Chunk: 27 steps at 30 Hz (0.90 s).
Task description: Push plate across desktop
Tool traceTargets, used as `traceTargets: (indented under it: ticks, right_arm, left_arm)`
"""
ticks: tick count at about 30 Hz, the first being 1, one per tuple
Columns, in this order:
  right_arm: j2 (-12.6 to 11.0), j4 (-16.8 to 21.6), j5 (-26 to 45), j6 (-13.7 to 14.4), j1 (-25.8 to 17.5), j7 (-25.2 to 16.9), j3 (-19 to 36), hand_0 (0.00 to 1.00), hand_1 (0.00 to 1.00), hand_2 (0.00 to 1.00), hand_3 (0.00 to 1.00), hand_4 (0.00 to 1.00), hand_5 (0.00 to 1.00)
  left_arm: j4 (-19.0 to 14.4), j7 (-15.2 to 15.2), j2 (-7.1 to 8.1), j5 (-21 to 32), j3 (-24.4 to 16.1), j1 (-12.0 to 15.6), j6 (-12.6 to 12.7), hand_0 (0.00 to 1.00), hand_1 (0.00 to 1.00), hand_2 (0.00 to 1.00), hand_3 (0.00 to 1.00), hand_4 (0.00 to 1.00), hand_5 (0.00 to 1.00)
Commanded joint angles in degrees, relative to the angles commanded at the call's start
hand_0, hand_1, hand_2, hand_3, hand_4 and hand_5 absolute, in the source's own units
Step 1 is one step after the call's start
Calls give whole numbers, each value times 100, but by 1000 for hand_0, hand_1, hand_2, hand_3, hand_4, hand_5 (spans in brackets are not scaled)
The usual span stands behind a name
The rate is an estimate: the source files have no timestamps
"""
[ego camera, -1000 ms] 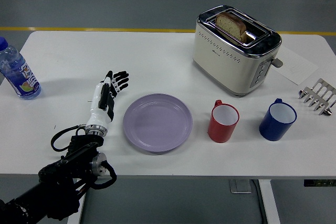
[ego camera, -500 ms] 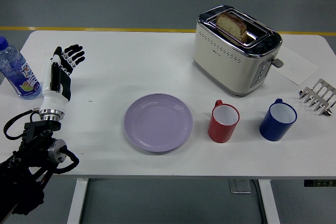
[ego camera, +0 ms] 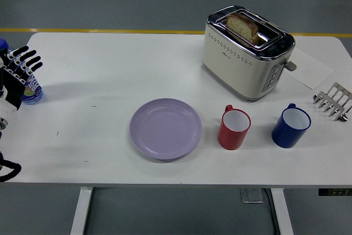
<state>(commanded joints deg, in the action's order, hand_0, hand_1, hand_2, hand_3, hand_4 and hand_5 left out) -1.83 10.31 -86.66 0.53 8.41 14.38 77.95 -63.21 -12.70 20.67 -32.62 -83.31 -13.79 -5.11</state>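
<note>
**Operator:** Head view status: where is the round lilac plate (ego camera: 165, 128)?

**Technician:** It lies flat on the white desk (ego camera: 137, 64), close to the near edge and slightly left of centre. Nothing touches it. A red mug (ego camera: 234, 128) stands just beside it on the right, and a blue mug (ego camera: 290, 126) stands further right.

**Operator:** Left hand?

**Technician:** The black-and-white left hand (ego camera: 16, 75) is at the desk's left edge, well apart from the plate. Its fingers are extended and released, grasping nothing. It overlaps a clear plastic bottle with a blue cap (ego camera: 30, 93) standing at that edge; contact cannot be determined.

**Operator:** Other items?

**Technician:** A cream and chrome toaster (ego camera: 246, 52) holding a slice of bread (ego camera: 242, 26) sits toward the far right. A metal rack (ego camera: 333, 100) and a sheet of paper (ego camera: 311, 69) lie at the right edge.
</note>
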Motion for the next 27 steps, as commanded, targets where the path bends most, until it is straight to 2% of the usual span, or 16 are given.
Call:
traceTargets:
  ticks: [2, 8, 11, 17, 27]
  right_arm:
    - [3, 0, 15, 5, -4, 0, -6, 673, 650, 681, 602, 454, 210]
    - [0, 0, 20, 19, -22, -8, 10, 673, 650, 681, 602, 455, 210]
    - [0, 0, 14, 21, -33, -8, 18, 672, 650, 680, 602, 453, 208]
    - [2, 0, 3, 19, -60, 0, 22, 672, 650, 681, 602, 453, 207]
    - [-9, 0, 34, 26, -51, -4, 1, 672, 649, 680, 602, 452, 205]
  left_arm:
    - [56, 133, 17, 182, -127, 73, -147, 675, 670, 634, 602, 471, 998]
    - [223, 803, 3, 396, -460, 202, -742, 644, 671, 645, 612, 489, 998]
    - [322, 990, 6, 445, -534, 229, -902, 646, 677, 656, 616, 503, 998]
    - [488, 978, -15, 456, -627, 269, -865, 649, 677, 656, 616, 501, 998]
    - [574, 933, -54, 515, -633, 275, -828, 654, 677, 656, 615, 503, 998]
